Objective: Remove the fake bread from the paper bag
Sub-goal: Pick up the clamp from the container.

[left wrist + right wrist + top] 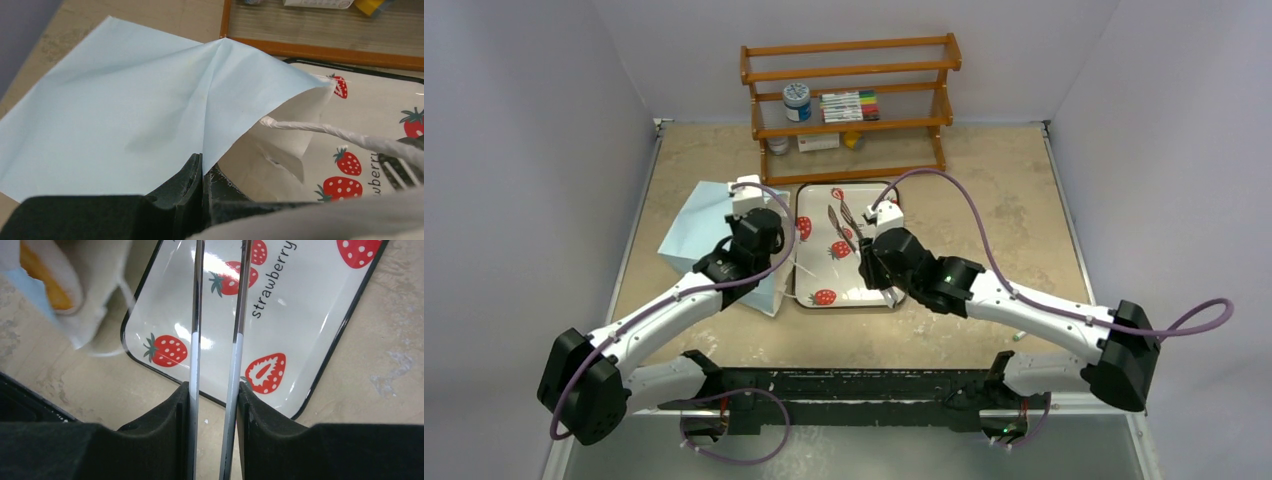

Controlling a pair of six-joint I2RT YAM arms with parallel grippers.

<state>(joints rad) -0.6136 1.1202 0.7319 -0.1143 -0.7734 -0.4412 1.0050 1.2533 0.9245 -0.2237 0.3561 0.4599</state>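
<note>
The light blue paper bag (702, 228) lies on its side left of the tray, its white-lined mouth toward the tray. My left gripper (769, 262) is shut on the bag's upper edge (215, 100), holding the mouth up; a white cord handle (325, 131) hangs across the opening. An orange piece of fake bread (42, 280) shows inside the bag's mouth in the right wrist view. My right gripper (215, 387) is shut on a pair of metal tongs (239, 315), whose two arms stay a little apart and reach out over the tray (844, 222).
The white strawberry-print tray (819, 272) with a black rim sits mid-table, right of the bag. A wooden shelf (849, 100) with a jar, markers and small boxes stands at the back. Grey walls close in both sides.
</note>
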